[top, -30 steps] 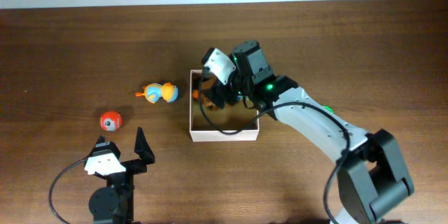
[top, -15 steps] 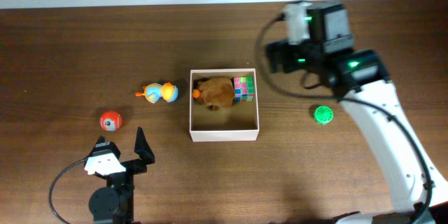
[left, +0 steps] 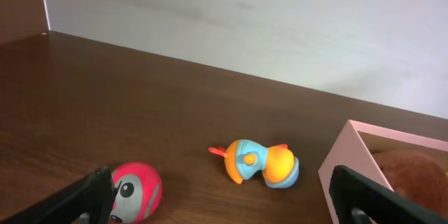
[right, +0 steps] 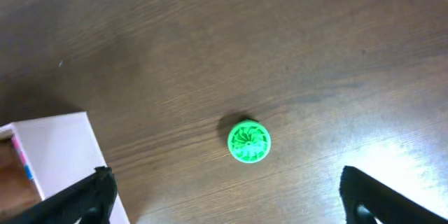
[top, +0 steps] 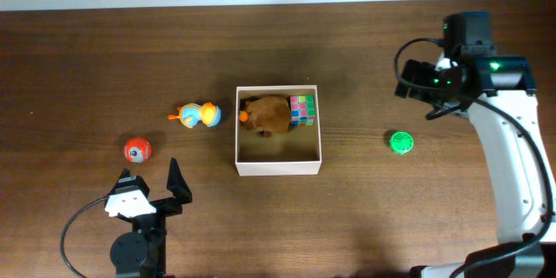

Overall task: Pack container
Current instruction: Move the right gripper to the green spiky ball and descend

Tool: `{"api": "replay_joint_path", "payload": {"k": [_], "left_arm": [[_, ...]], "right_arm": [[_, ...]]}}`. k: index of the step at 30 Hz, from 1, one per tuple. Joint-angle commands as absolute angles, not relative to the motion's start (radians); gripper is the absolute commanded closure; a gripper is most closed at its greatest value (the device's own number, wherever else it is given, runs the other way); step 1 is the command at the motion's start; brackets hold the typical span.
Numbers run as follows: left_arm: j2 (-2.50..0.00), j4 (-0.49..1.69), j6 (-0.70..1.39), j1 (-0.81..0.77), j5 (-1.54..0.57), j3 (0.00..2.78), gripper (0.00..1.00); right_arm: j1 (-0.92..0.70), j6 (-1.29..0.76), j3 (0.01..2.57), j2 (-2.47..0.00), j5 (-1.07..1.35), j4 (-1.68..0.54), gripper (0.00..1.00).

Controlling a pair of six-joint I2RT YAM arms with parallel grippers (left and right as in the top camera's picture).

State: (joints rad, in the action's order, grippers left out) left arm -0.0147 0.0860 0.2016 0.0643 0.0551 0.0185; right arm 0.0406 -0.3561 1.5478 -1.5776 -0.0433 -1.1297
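Note:
The container (top: 278, 168), a white-walled square box, sits mid-table holding a brown plush toy (top: 268, 115) and a colourful cube (top: 302, 109). My right gripper (top: 424, 95) hangs open and empty at the far right, above and beyond a green disc (top: 400, 143). The right wrist view shows that disc (right: 249, 141) ahead of the open right gripper (right: 227, 206), with the container's corner (right: 52, 154) at the left. My left gripper (top: 150, 180) rests open near the front edge. Ahead of the left gripper (left: 224, 210) lie a red ball (left: 136, 190) and an orange-and-blue duck toy (left: 255, 162).
The red ball (top: 136, 149) and the duck toy (top: 200, 115) lie left of the container on the brown wooden table. A pale wall runs along the table's far edge. The container's wall (left: 343, 168) shows at the right of the left wrist view.
My right arm has swung from over the container out to the far right. The plush toy and cube now show uncovered in the container. The left arm has not moved.

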Motion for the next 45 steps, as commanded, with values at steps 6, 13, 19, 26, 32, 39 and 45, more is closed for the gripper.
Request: {"api": "replay_joint_path", "payload": {"k": [6,13,19,26,32,39,45], "left_arm": [[-0.005,0.087,0.188,0.068,0.041,0.013,0.01],[-0.005,0.087,0.188,0.068,0.041,0.013,0.01],[-0.005,0.087,0.188,0.068,0.041,0.013,0.01],[-0.005,0.087,0.188,0.068,0.041,0.013,0.01],[-0.005,0.087,0.188,0.068,0.041,0.013,0.01],[-0.005,0.087,0.188,0.068,0.041,0.013,0.01],[-0.005,0.087,0.188,0.068,0.041,0.013,0.01]], "right_arm": [[0.067,-0.383,1.332,-1.594,-0.014,-1.02,0.07],[0.067,-0.382,1.182,-1.594,-0.011,-0.851,0.12],[0.067,-0.371,1.07,-1.596,-0.011,-0.707,0.14],[0.067,-0.356,0.953,-1.596,-0.011,-0.577,0.14],[0.067,-0.345,0.941,-1.623,-0.03,-0.545,0.14],[0.067,-0.338,0.941,-1.685,-0.037,-0.511,0.16],[0.067,-0.326,0.941,-1.712,-0.037,-0.493,0.21]]}}
